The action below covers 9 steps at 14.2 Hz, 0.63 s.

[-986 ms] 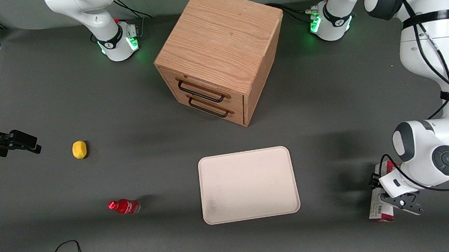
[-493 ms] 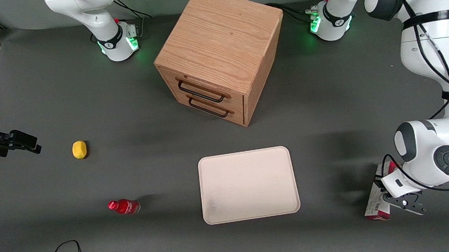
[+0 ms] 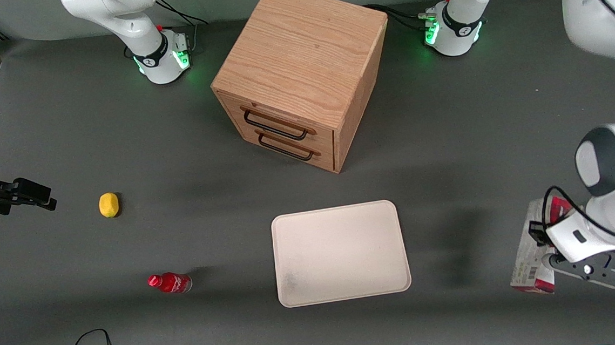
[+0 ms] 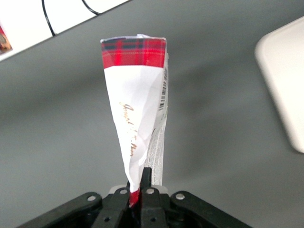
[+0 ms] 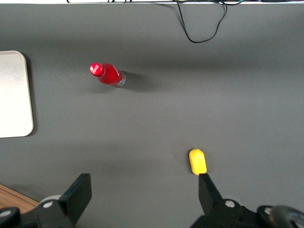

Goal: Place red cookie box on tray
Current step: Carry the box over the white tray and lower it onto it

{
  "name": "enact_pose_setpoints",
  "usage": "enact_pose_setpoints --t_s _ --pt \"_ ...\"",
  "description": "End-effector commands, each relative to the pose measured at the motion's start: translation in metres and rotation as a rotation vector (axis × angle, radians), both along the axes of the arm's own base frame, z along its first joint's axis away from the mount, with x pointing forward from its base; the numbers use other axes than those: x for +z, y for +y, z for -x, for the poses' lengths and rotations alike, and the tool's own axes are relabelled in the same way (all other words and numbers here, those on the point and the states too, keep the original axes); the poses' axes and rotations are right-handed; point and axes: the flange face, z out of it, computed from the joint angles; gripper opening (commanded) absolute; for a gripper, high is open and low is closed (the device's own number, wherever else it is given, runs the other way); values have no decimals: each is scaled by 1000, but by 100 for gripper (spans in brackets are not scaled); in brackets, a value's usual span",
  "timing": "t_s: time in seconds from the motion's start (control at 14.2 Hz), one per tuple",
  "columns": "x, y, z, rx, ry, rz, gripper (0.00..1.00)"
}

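The red cookie box (image 3: 532,266) is a long slim carton, red plaid at its ends with white and grey panels and a barcode. It hangs off the table at the working arm's end, level with the tray. My left gripper (image 3: 550,246) is shut on it. In the left wrist view the fingers (image 4: 147,176) pinch one end of the red cookie box (image 4: 137,109), which points away from the gripper (image 4: 138,190). The pale cream tray (image 3: 340,251) lies flat with nothing on it, in front of the cabinet, and its corner (image 4: 285,80) shows in the wrist view.
A wooden drawer cabinet (image 3: 301,75) with two shut drawers stands farther from the front camera than the tray. A small red bottle (image 3: 170,283) and a yellow lemon (image 3: 108,204) lie toward the parked arm's end. A black cable (image 3: 89,344) loops at the table's near edge.
The left arm has risen toward the camera with the red cookie box in its grip, lifting the box off the table. The tray, bottle and lemon have not moved.
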Motion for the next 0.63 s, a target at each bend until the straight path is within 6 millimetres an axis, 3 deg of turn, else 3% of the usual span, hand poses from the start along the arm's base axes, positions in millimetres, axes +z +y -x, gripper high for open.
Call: enact_pose_setpoints --t_s 0.0,0.14,0.28,0.42,0.56 --pt "36 -75 21 138 48 32 0" --pt "38 -132 32 251 52 70 0" --pt "13 -191 35 314 34 104 0" --pt "-28 -239 37 334 22 121 0" --pt "-85 -275 42 279 25 68 0"
